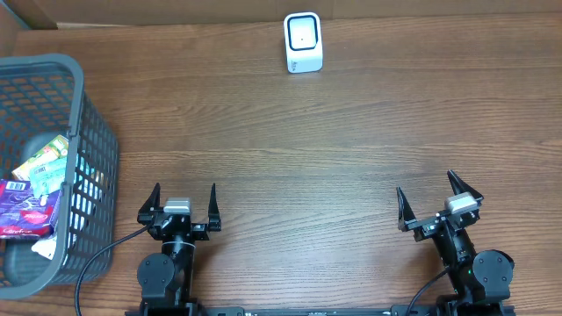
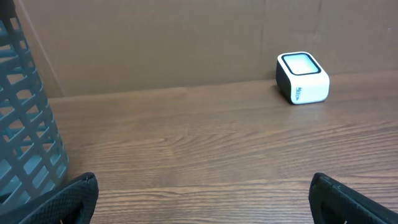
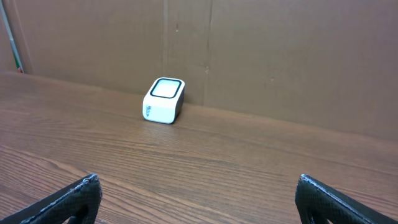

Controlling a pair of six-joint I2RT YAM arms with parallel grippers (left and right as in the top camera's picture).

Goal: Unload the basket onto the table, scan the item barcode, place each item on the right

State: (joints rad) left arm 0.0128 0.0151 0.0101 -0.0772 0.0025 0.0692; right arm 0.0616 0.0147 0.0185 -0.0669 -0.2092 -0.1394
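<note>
Dark brown wood-grain table [image 1: 351, 132] under me, grain running left-right. Brown cardboard wall [image 3: 280, 56] stands along its far edge, meeting the tabletop; vertical creases and seams show in it from both my wrist views. Light is even and soft, faint sheen on the wood, shadows weak.
</note>
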